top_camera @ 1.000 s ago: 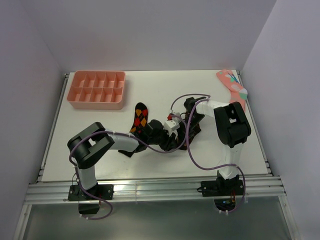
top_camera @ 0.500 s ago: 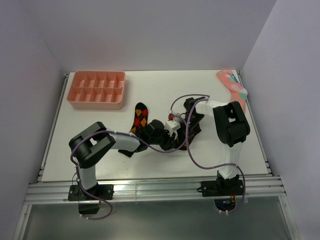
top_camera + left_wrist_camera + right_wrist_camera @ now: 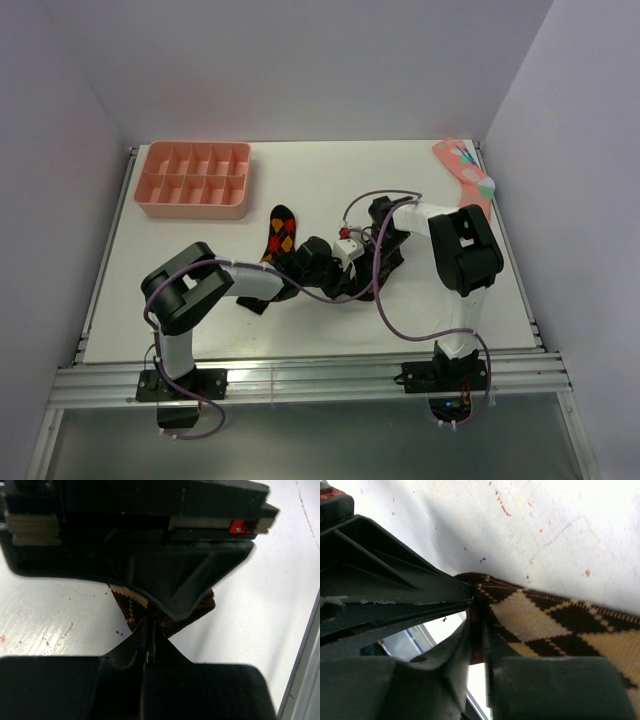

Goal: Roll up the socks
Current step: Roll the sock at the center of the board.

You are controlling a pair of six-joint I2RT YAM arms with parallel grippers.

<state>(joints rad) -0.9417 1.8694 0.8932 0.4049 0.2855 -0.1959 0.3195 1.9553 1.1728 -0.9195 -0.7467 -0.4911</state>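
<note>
Now, my left fingers (image 3: pixel 148 647) clamped on tan-diamond sock (image 3: pixel 530 620) — right fingers (image 3: pixel 470 636) opening on it, red-diamond sock (image 3: pixel 281 232) at ten o'clock.

Place: a robot test cell in a lab.
Enclosure: plain pale walls (image 3: pixel 300 70) box in the counter (image 3: pixel 330 170) on three sides.
Counter: a white board, scuffed and speckled up close.
Frame: aluminium rails (image 3: pixel 300 378) run along the near edge and carry both arm bases.
Arms: a left arm (image 3: pixel 190 300) and a right arm (image 3: pixel 460 250), with loose purple cables (image 3: pixel 400 325).
Props: a pink divided tray (image 3: pixel 195 180) and the socks (image 3: pixel 282 232).
</note>
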